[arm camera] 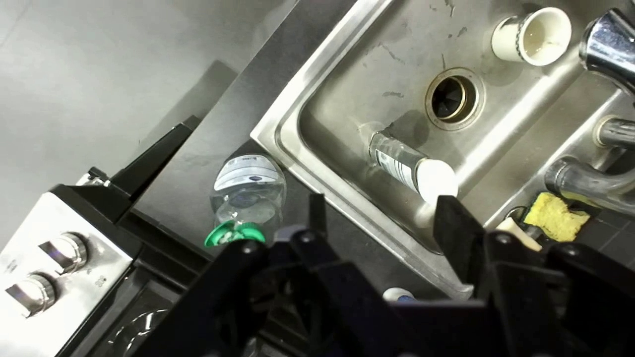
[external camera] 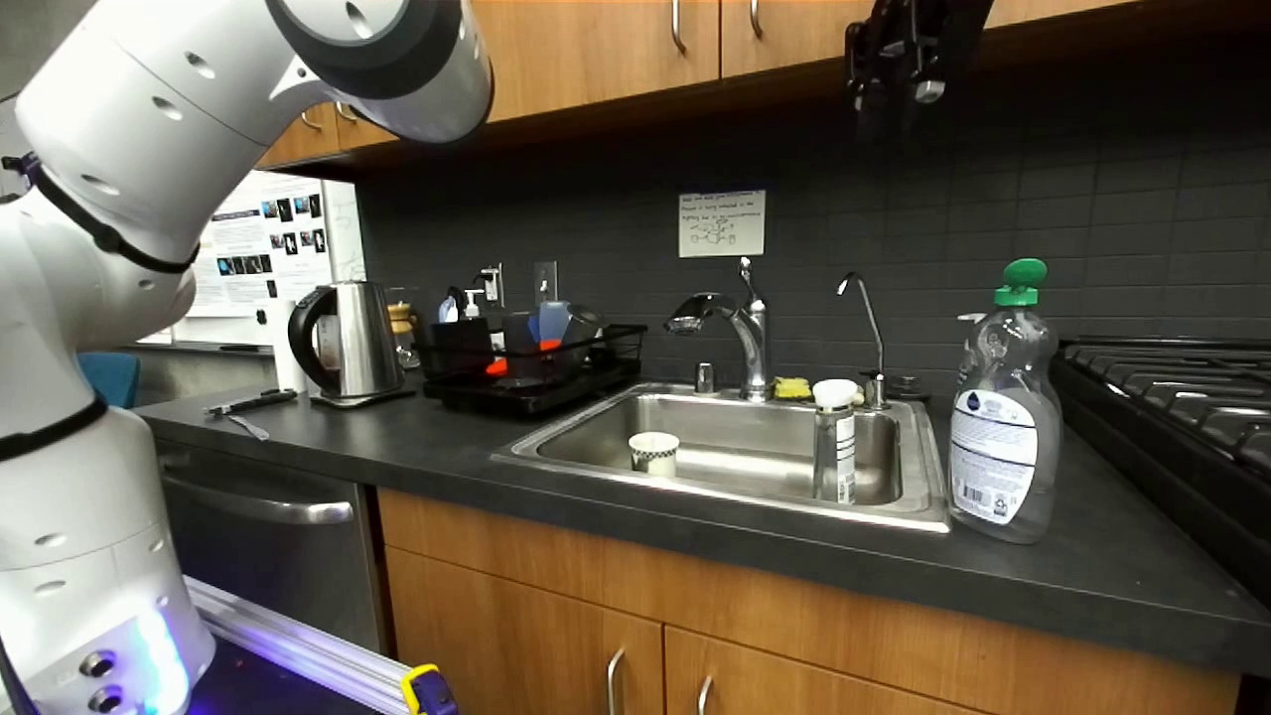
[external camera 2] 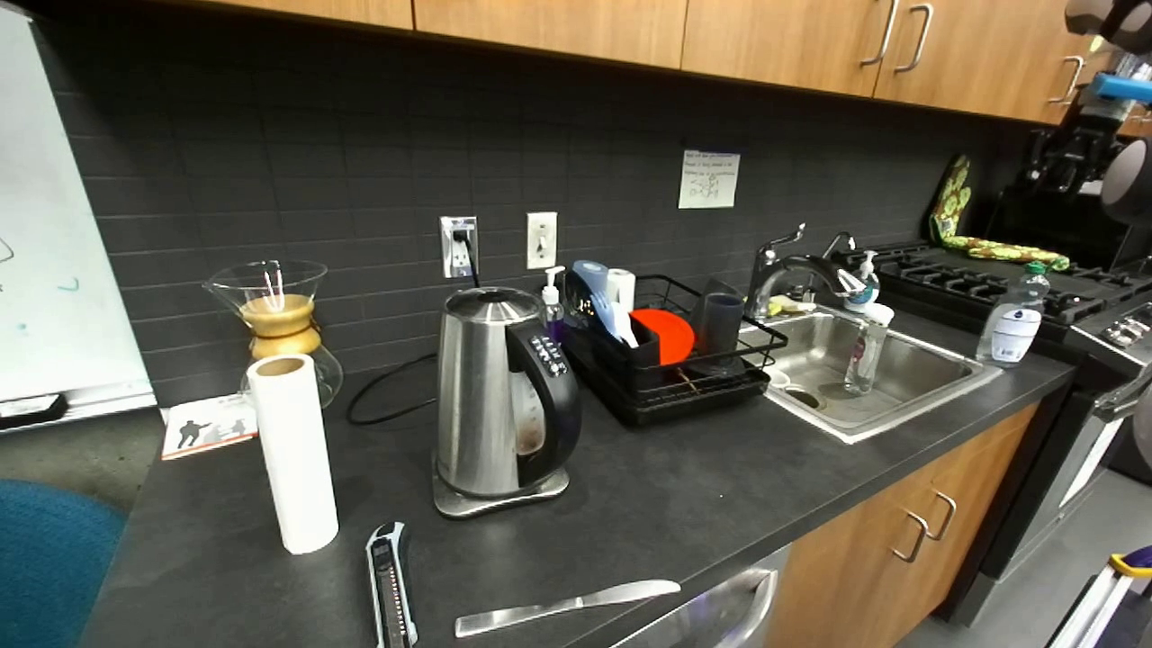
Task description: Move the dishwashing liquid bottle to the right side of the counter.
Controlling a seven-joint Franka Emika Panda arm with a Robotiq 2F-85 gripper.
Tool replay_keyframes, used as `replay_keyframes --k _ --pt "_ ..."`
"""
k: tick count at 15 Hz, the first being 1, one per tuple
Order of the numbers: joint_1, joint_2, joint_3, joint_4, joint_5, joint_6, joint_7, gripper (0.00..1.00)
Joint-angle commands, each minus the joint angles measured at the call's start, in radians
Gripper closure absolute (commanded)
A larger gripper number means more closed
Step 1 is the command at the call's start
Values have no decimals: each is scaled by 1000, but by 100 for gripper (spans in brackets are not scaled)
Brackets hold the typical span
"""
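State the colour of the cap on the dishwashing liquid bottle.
Green; the cap of the dishwashing liquid bottle shows best in an exterior view.

In an exterior view, your dishwashing liquid bottle [external camera: 1003, 442] stands on the counter [external camera: 447, 437], between the sink [external camera: 735, 427] at left and the stove [external camera: 1192, 467] at right. In the sink, you have a cup [external camera: 653, 454] left of another bottle [external camera: 832, 452]; left of the sink, a dish rack [external camera: 536, 395], then the kettle [external camera: 365, 338].
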Motion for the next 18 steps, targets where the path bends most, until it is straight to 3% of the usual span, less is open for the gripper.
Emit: replay_keyframes --k 1,18 --pt "-11 -40 -5 -22 -6 -43 -45 66" --pt "-10 -54 -1 -19 -4 -106 -121 66"
